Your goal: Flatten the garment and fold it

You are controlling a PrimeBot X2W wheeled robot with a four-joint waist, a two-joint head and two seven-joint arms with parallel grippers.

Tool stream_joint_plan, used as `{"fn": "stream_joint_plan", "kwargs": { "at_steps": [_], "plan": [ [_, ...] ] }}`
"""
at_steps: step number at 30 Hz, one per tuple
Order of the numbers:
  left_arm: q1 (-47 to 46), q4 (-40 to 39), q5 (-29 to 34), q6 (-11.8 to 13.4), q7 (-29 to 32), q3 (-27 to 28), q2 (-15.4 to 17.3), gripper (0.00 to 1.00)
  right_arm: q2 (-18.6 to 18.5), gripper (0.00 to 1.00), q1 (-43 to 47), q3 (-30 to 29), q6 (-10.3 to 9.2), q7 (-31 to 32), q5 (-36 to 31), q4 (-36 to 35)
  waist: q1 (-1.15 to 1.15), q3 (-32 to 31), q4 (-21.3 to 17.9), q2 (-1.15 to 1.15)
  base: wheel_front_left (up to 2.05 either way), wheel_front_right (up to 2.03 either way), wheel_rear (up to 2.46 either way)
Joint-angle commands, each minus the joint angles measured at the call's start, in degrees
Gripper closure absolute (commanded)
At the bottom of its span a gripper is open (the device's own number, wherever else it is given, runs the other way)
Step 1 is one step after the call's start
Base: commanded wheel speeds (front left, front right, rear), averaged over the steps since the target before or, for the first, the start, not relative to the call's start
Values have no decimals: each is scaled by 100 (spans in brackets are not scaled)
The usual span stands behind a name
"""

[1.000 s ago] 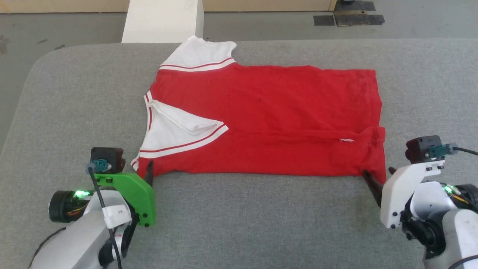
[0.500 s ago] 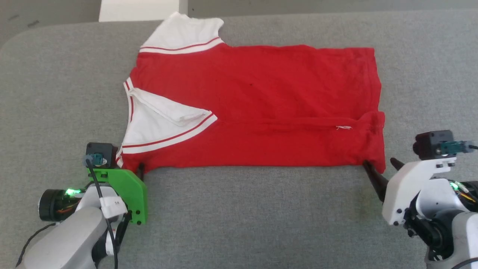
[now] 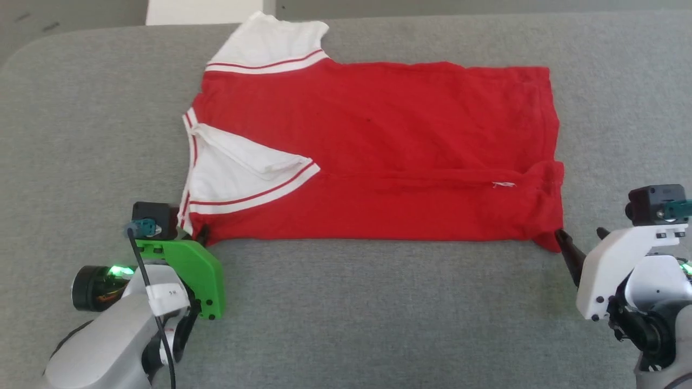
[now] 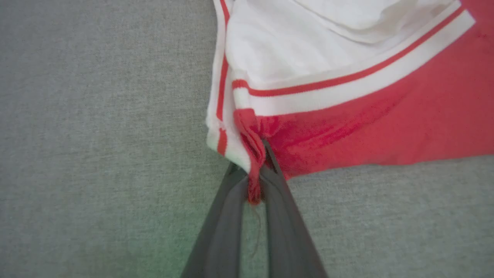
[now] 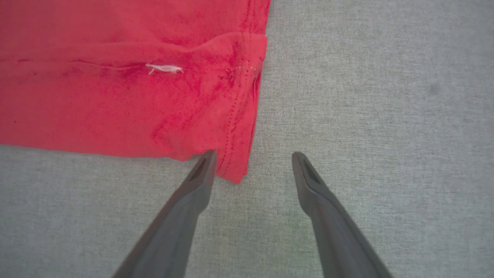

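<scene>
One red garment (image 3: 378, 156), flat on grey table (image 3: 378, 313): left gripper (image 4: 256, 185) clamped on its 7 o'clock corner, right gripper (image 5: 253, 154) spread wide at its 5 o'clock corner.

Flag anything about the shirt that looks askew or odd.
The garment isn't flat: its near sleeve lies creased and doubled over onto the red body, the near hem corner is puckered, and a small white scrap sits on the fold line.
</scene>
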Motion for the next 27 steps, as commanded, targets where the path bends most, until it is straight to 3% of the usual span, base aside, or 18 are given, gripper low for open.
{"fn": "stream_joint_plan", "kwargs": {
  "at_steps": [1, 10, 18, 19, 20, 27],
  "plan": [
    [113, -30, 60, 41, -35, -26, 5, 100, 36, 0, -126, -6, -9, 57, -75, 60, 0, -111, 116, 0, 0, 0, 0],
    [129, -1051, 253, 449, -51, 53, 260, 100, 170, 0, -498, -143, -9, 286, -497, 829, 0, -77, 331, 0, 0, 0, 0],
    [134, -1400, 334, 586, 65, -9, 348, 100, 238, 0, -599, -64, -9, 308, -513, 1493, 0, 73, 398, 0, 0, 0, 0],
    [138, -1402, 330, 589, 68, -12, 346, 100, 241, 60, -599, -8, -9, 290, -483, 1539, 0, 80, 397, 0, 0, 0, 0],
    [143, -1395, 327, 590, 80, -21, 347, 100, 241, 100, -604, 87, -9, 224, -456, 1568, 0, 86, 394, 0, 0, 0, 0],
    [168, -1239, 314, 480, 171, -104, 443, 100, -21, 100, -568, 171, -9, 25, -443, 1618, 0, -112, 332, 0, 0, 0, 0]
  ]
}}
